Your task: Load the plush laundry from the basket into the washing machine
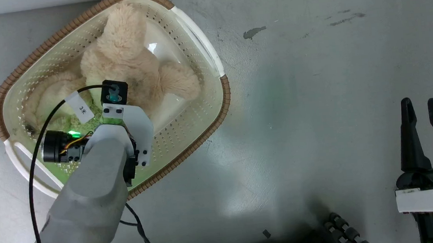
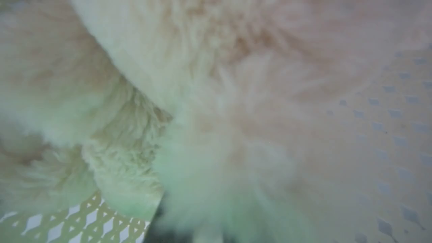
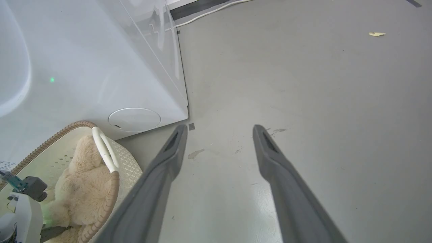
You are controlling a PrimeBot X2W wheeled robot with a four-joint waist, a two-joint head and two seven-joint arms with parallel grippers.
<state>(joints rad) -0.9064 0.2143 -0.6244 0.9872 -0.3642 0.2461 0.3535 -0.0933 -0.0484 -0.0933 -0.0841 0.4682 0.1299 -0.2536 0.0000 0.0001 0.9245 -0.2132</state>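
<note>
Plush laundry [image 1: 128,54] in basket [image 1: 202,136], left gripper [image 1: 120,103] state unclear, right gripper [image 1: 419,103] spread over floor [image 1: 298,110]

Smooth grey floor [image 1: 315,89] carries cream perforated oval plastic basket with brown woven rim [image 1: 56,33] just beside large white washing machine [image 3: 84,67], plus dark stain [image 1: 254,32], white cable [image 3: 209,13], yellowish scrap [image 3: 377,33].

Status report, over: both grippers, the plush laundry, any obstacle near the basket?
Left gripper down in basket, jaws buried in plush laundry, grip unclear. Right gripper open, empty, over floor. No obstacle seen.
</note>
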